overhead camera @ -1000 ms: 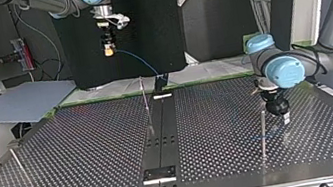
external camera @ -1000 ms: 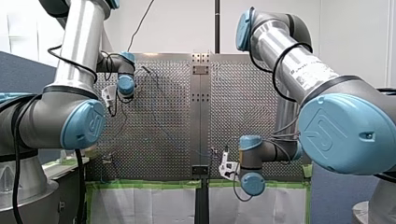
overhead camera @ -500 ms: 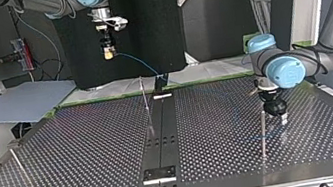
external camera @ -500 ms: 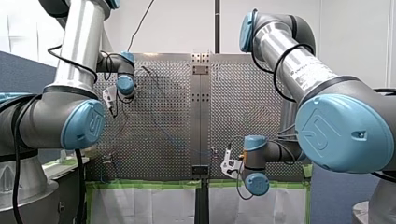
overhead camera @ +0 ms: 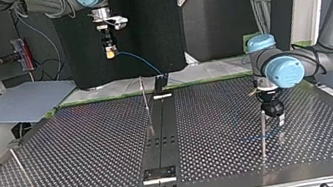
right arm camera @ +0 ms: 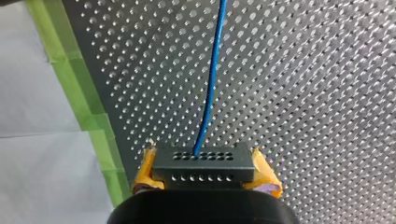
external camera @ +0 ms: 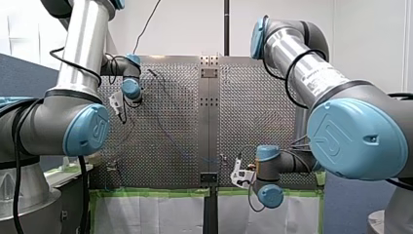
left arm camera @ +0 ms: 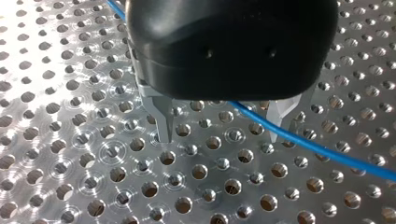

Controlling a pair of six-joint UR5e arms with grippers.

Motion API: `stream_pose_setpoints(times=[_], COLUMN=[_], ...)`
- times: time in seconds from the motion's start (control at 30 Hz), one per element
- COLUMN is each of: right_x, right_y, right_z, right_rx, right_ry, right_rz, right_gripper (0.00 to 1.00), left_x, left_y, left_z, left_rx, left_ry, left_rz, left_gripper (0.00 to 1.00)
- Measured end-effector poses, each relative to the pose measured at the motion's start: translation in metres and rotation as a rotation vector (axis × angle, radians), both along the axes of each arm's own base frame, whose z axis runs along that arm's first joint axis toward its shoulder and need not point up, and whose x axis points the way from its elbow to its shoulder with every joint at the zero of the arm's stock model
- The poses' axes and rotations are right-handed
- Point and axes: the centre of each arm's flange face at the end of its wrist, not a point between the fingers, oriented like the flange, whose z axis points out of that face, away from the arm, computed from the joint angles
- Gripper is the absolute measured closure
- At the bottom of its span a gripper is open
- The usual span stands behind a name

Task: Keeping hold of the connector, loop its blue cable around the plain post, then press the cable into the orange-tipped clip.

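Note:
A black connector [right arm camera: 203, 169] with rows of small holes sits between the yellow pads of my right gripper [right arm camera: 204, 164], which is shut on it. From it the blue cable [right arm camera: 212, 79] runs ahead over the perforated plate. In the top view my right gripper [overhead camera: 110, 52] hangs high beyond the table's far edge, and the cable [overhead camera: 142, 63] drops from it toward the table. My left gripper [left arm camera: 222, 127] stands open just above the plate, the cable running across in front of one of its metal fingers [left arm camera: 163, 122]. It is beside a thin post [overhead camera: 262, 131] at the top view's right.
A second thin post [overhead camera: 146, 104] stands by the black centre strip [overhead camera: 161, 135], and a third [overhead camera: 19, 165] leans at the top view's left. Green tape [right arm camera: 70, 70] edges the plate. A grey sheet [overhead camera: 19, 104] lies off the table's far left corner.
In the front view my left arm's wrist has shifted right and slightly down. My left gripper has edged closer to the post at the top view's right. Neither grip has changed.

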Motion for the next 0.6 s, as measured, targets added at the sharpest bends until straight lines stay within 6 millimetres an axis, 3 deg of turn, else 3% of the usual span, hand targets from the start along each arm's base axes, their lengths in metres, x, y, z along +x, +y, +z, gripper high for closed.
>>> stream_pose_setpoints(times=[0.2, 0.6], right_x=[-0.006, -0.006], right_y=[-0.009, -0.020], right_z=[-0.015, -0.020], right_rx=[-0.003, 0.007], right_ry=[-0.018, 0.013], right_rz=[-0.013, -0.021], right_gripper=[1.00, 1.00], left_x=[0.000, -0.004], left_y=[0.000, 0.012], left_z=[0.000, -0.003], left_rx=[-0.008, -0.109], left_ry=[-0.002, 0.007], left_rz=[0.001, 0.077], left_gripper=[0.00, 0.00])
